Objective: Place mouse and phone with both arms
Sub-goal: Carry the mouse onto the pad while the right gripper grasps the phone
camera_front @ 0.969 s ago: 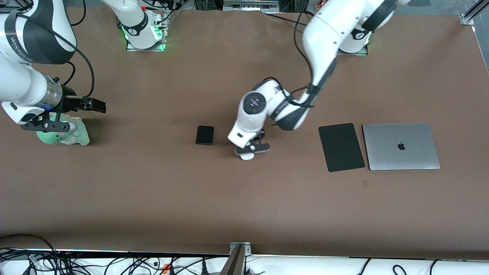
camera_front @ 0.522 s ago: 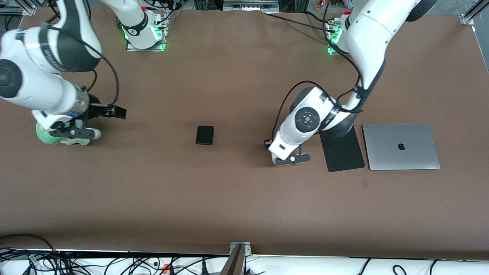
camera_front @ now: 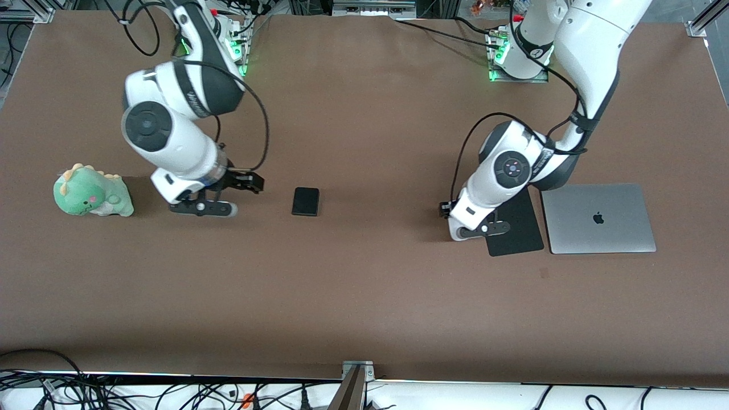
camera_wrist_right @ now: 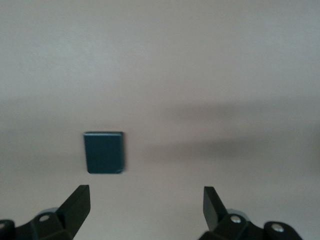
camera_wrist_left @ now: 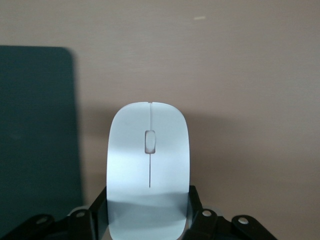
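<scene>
Roughly halfway, the left tool (camera_front: 475, 230) grips the mouse (camera_wrist_left: 148, 170) in the air at the black mat's (camera_front: 515, 239) edge, not yet set down, while the right tool (camera_front: 202, 208), fingers spread and empty, hovers beside the phone (camera_front: 305, 201) lying ungrasped mid-surface (camera_front: 364, 296).
</scene>
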